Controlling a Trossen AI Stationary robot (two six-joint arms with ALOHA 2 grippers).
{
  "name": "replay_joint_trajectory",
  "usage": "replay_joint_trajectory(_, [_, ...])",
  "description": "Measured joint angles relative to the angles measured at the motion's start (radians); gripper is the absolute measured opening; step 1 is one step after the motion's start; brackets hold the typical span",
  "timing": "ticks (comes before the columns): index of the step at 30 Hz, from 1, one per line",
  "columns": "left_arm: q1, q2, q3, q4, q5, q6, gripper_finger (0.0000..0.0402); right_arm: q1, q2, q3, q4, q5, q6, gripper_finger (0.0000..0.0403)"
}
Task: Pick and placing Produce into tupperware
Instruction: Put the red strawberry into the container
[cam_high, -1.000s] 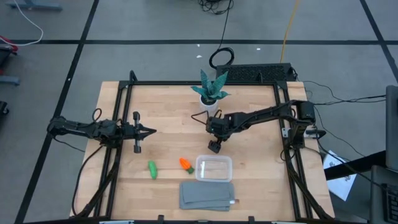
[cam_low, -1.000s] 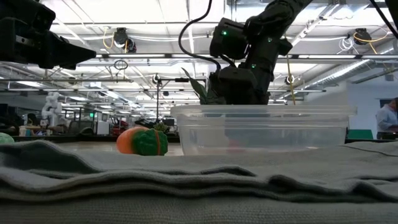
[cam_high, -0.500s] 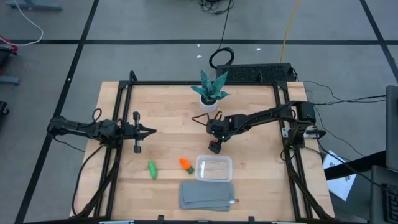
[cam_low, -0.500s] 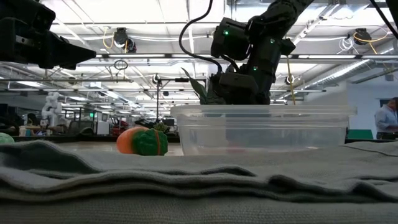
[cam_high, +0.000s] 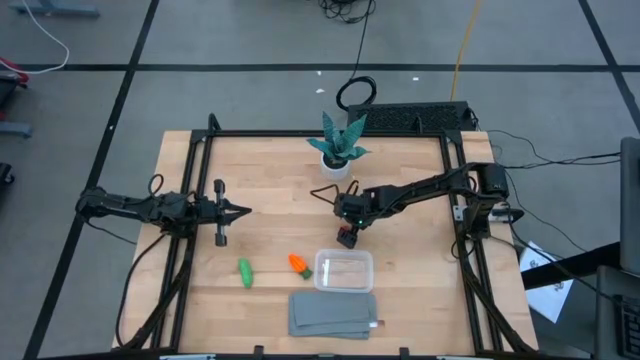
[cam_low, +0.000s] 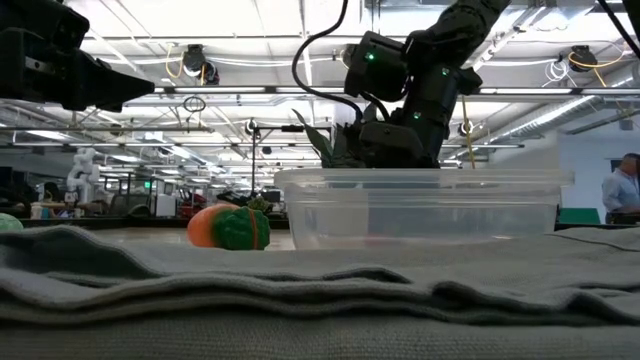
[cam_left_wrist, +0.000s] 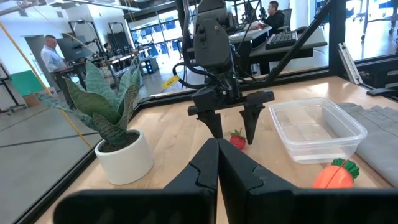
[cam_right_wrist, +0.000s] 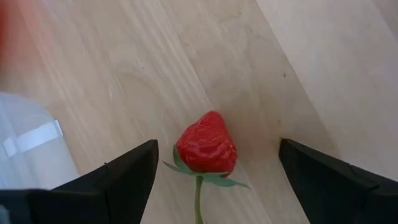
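Fingers (cam_right_wrist: 134, 171) of your right gripper (cam_high: 346, 237) are spread wide around the red berry (cam_right_wrist: 207, 145) at mid-frame, bare wood on both sides. Close by sits the clear tupperware (cam_high: 344, 270), carrot (cam_high: 299, 264) beside it. Only the wrist views show the berry. Your left gripper (cam_high: 240, 211) is pinched closed at left.

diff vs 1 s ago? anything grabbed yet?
Nothing grabbed. The right gripper has shifted only slightly over the strawberry, fingers open either side of it; the berry lies on the table, untouched. Unchanged: left gripper parked shut at the table's left, carrot, green piece, empty tupperware, grey cloth, potted plant.
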Motion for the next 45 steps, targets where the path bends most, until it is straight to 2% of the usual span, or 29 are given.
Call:
replay_joint_trajectory(26, [0.0, 0.0, 0.0, -0.001, 0.0, -0.005, 0.001, 0.006, 0.004, -0.002, 0.041, -0.032, -0.051, 0.0138])
replay_joint_trajectory(40, [0.0, 0.0, 0.0, -0.001, 0.0, -0.005, 0.001, 0.002, 0.002, 0.0, 0.016, -0.06, -0.057, 0.0136])
replay_joint_trajectory(45, [0.0, 0.0, 0.0, -0.001, 0.0, -0.005, 0.001, -0.001, 0.002, 0.043, -0.049, -0.06, -0.09, 0.0136])
